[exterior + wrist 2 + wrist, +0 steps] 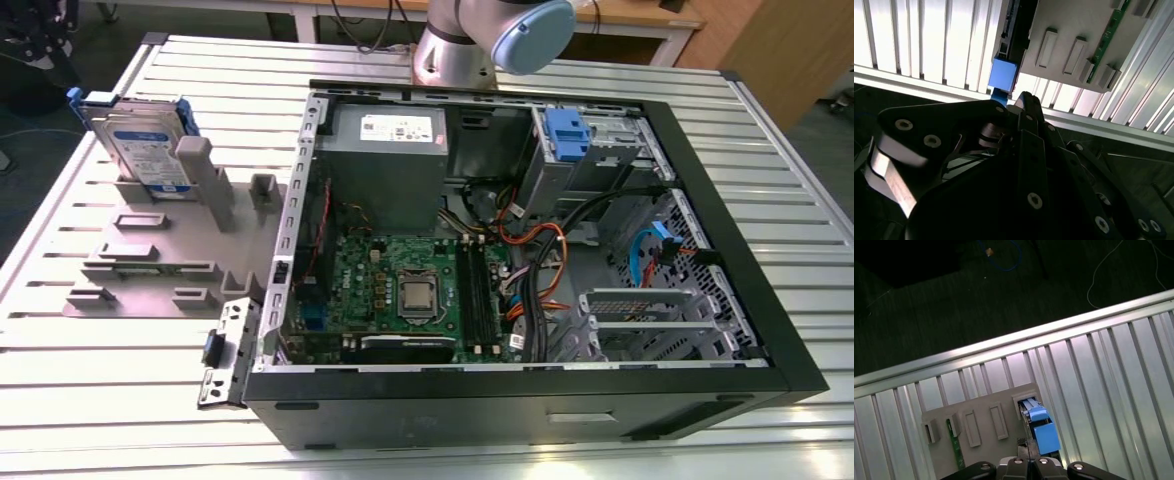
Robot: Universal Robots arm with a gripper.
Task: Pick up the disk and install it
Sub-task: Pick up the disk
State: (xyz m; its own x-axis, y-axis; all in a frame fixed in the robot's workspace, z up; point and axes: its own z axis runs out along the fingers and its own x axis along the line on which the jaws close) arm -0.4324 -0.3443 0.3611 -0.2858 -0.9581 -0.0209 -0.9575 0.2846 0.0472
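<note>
The disk (140,140) stands on edge in a grey holder (160,260) on the slatted table, at the exterior view's left. It is silver with a white-and-blue label and a blue carrier rail. Both wrist views look down on it edge-on: the disk (1041,432) with its blue rail end (1002,75) sits in a holder slot. My gripper (1024,100) hangs above the table's edge near that blue end, apart from the disk. Its black fingers (1019,463) are shut with nothing between them.
An open computer case (747,250) lies beside the holder, with a grey power-supply box (387,150), a motherboard (400,290) and a drive bay with a blue latch (567,135). A green memory stick (956,450) stands in another holder slot. Dark floor lies past the table edge (1004,345).
</note>
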